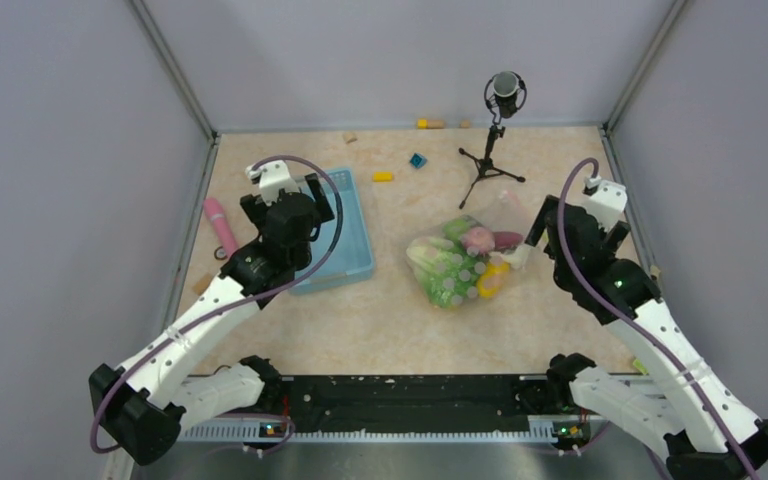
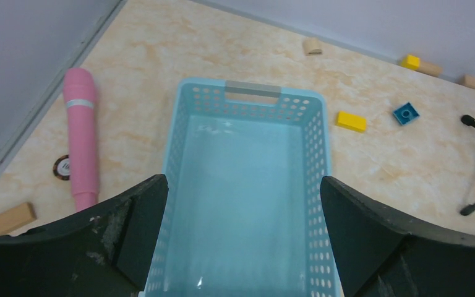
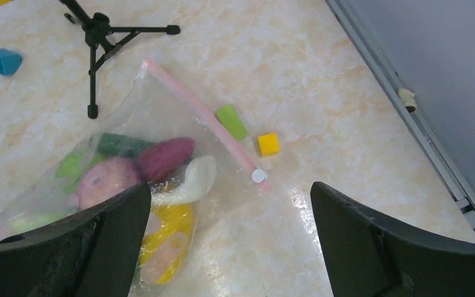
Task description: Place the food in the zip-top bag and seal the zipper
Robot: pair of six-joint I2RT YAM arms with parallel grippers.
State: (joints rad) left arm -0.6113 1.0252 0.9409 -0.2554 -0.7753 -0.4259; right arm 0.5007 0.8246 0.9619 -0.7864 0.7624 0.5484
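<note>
The zip-top bag [image 1: 460, 255] [image 3: 161, 124] lies flat on the table's middle right with the food inside it. Through the plastic I see leafy lettuce [image 1: 442, 272], a dark green cucumber [image 3: 120, 145], a red-purple piece [image 3: 164, 158] and a yellow citrus piece [image 3: 167, 238]. The pink zipper [image 3: 198, 108] runs straight along the bag's right edge, with a white slider [image 3: 258, 176] at its near end. My right gripper [image 1: 528, 245] [image 3: 230, 198] hovers open just beside that end, holding nothing. My left gripper [image 1: 312, 192] [image 2: 243, 185] stands open and empty over the basket.
A light blue basket [image 1: 350, 255] [image 2: 253, 86] sits at the left, with a pink stick [image 1: 220, 225] [image 2: 81, 136] beside it. A microphone tripod [image 1: 490, 160] [image 3: 99, 37] stands behind the bag. Small green [image 3: 231, 121] and yellow [image 3: 268, 144] blocks lie by the zipper.
</note>
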